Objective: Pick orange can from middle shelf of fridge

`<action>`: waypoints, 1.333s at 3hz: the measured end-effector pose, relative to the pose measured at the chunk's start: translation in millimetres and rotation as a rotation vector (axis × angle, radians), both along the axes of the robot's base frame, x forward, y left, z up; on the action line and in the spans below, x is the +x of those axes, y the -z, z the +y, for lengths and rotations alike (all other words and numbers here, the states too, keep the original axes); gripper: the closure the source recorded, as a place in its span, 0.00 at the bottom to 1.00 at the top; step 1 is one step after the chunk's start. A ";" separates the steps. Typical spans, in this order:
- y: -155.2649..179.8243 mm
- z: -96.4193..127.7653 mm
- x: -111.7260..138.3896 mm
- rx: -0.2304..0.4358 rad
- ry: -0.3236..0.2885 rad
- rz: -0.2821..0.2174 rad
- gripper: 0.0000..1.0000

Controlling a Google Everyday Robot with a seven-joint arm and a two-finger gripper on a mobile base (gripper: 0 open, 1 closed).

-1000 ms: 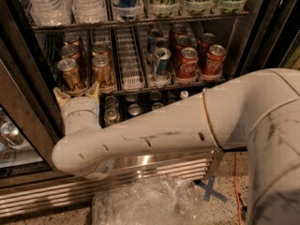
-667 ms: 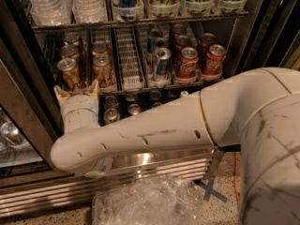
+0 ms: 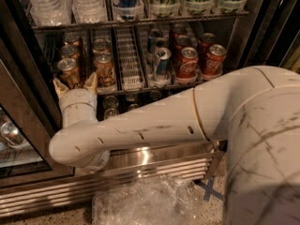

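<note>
**Tool and target.** The tool (image 3: pixel 75 84), at the end of the white arm (image 3: pixel 150 125), stands at the front edge of the middle shelf (image 3: pixel 127 64) of the fridge (image 3: pixel 154 161), at the leftmost lane. Its two pale fingers (image 3: pixel 59 85) point upward and are spread apart. The front orange can (image 3: pixel 69 72) of that lane stands upright between them, just above the tool's wrist. The jaws flank the can's lower body and are not closed on it; whether either pad touches it cannot be told.

**Change from the earlier frames.** The tool stands at the same lane with the same finger spread as 1.0 s and 0.7 s ago, and the can has not moved. The arm's large near link now fills somewhat more of the right side of the view.

**Appearance of the target.** The can has a copper-orange body with dark lettering and a silver top. More cans of the same kind stand behind it in its lane. A neighbouring orange can (image 3: pixel 104 69) heads the next lane to the right, just beside the right finger.

**Rest of the shelf.** Then come a bare lane, a blue-and-silver can (image 3: pixel 162 62) and red cans (image 3: pixel 188 62).
</note>
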State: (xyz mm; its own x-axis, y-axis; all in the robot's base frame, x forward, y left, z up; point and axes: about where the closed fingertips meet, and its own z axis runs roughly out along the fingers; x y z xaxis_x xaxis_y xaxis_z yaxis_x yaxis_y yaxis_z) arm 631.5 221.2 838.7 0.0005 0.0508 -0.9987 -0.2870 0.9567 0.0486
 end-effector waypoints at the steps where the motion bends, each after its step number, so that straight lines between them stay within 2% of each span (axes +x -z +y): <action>1: -5.5 5.4 6.4 0.007 0.000 -0.022 0.20; 4: -6.6 26.4 27.7 0.005 -0.021 -0.049 0.19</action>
State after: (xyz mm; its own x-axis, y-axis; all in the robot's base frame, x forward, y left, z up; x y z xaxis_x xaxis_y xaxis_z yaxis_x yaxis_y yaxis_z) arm 659.1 247.5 845.3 0.0485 0.0563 -0.9972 -0.3091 0.9503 0.0386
